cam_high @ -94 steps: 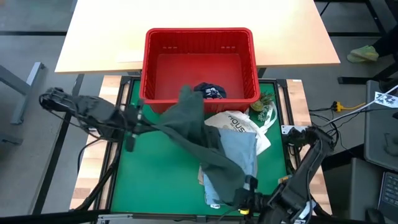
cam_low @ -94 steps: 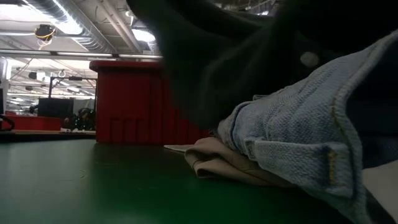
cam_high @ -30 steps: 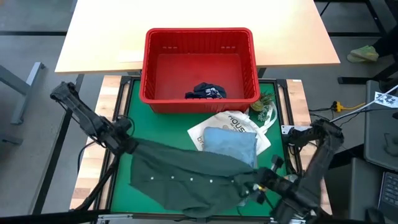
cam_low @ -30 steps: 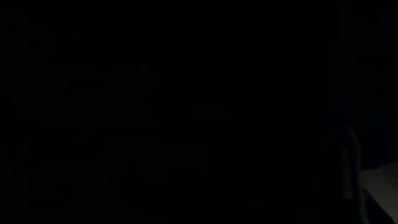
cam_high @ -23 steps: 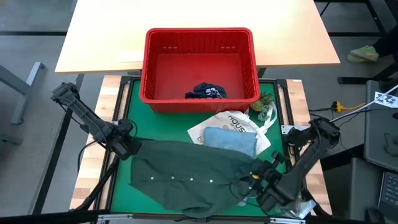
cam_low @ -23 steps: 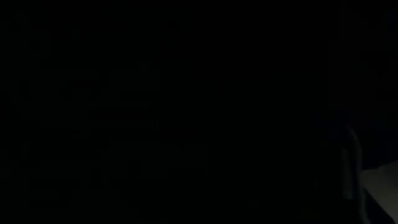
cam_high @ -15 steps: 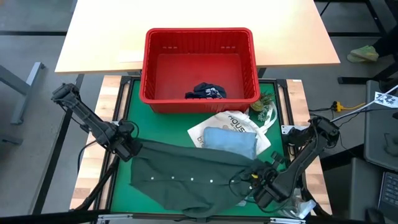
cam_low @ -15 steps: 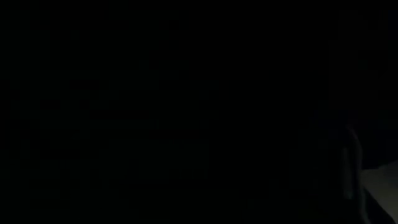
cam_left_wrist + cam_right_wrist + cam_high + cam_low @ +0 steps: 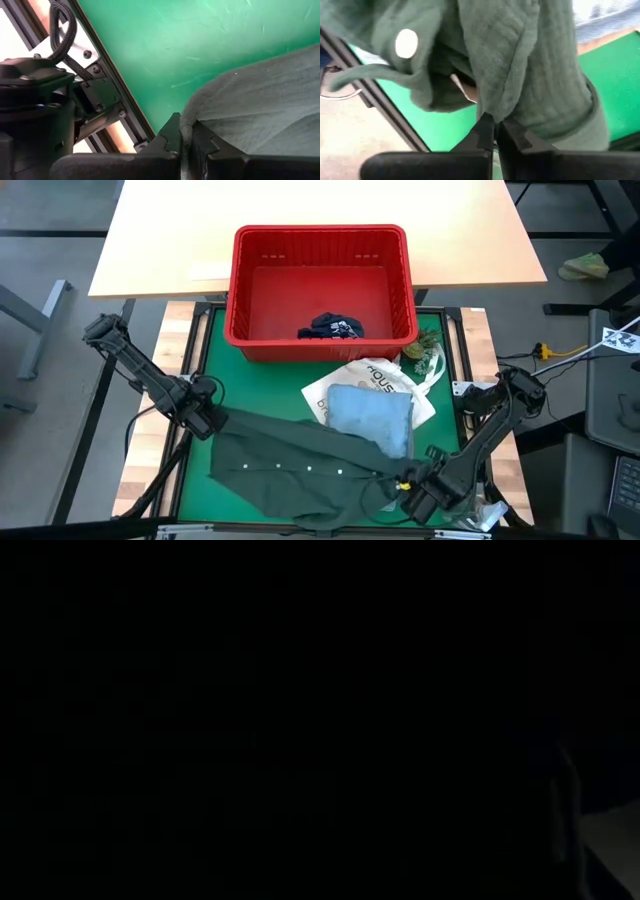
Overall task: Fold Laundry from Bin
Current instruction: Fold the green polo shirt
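Note:
The dark olive-green shirt [image 9: 300, 465] lies spread along the near part of the green mat [image 9: 270, 385], its row of white buttons facing up. My left gripper [image 9: 212, 423] is shut on the shirt's left end and my right gripper [image 9: 404, 484] is shut on its right end. A folded pair of light blue jeans [image 9: 370, 412] rests on a white tote bag [image 9: 385, 375] beside it. The red bin [image 9: 320, 280] stands at the mat's far edge with navy shorts [image 9: 330, 328] on its floor. The low view is all dark. My left gripper pinches a rounded edge of the olive shirt [image 9: 186, 120] between its two fingers, coming steeply from above. The cloth runs away from the fingers and lies on the mat. My right gripper pinches a bunched fold of the olive shirt [image 9: 492, 107] between its two fingers, pointing down. Several layers gather at the fingers, and a white button [image 9: 406, 43] shows close by.
The mat's metal frame [image 9: 185, 470] runs close along the left gripper and along the near edge by the right gripper. A small green leafy item [image 9: 425, 355] lies by the bin's right corner. A pale wooden tabletop [image 9: 320, 205] lies behind the bin.
My right gripper has sunk toward the mat near its front edge and tipped over until it points down, still shut on the shirt. The shirt's right end has come down with it and drawn off the light blue jeans, more of which shows. My left gripper sank a long way.

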Robot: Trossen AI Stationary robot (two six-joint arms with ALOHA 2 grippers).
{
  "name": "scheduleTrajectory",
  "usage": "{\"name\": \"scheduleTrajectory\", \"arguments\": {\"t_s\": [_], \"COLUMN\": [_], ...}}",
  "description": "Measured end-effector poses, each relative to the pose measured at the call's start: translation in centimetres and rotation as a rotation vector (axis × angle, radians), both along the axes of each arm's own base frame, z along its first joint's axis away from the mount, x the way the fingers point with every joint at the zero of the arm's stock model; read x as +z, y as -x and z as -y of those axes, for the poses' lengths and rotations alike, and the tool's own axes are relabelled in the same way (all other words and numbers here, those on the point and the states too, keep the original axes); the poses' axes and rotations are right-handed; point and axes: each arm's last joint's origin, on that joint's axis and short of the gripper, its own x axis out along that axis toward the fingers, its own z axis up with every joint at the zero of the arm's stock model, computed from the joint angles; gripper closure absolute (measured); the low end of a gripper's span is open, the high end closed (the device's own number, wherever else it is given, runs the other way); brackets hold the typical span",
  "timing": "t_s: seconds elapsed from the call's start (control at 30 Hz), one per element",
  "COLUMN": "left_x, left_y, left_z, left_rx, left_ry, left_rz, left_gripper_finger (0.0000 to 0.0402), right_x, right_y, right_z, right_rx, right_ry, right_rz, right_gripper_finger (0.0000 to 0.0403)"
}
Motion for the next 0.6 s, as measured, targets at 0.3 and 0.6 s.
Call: {"name": "scheduleTrajectory", "arguments": {"t_s": [0.3, 0.6], "left_x": [0.0, 0.0], "left_y": [0.0, 0.0], "left_z": [0.0, 0.0], "left_rx": [-0.011, -0.012], "left_ry": [0.007, 0.007], "left_rz": [-0.004, -0.003], "left_gripper_finger": [0.0401, 0.0401], "right_x": [0.1, 2.2], "right_y": [-0.8, -2.3], "right_z": [0.4, 2.2], "right_rx": [-0.118, -0.079], "right_ry": [-0.095, -0.228], "right_rz": [-0.088, -0.179], "right_gripper_finger": [0.0300, 0.0252]}}
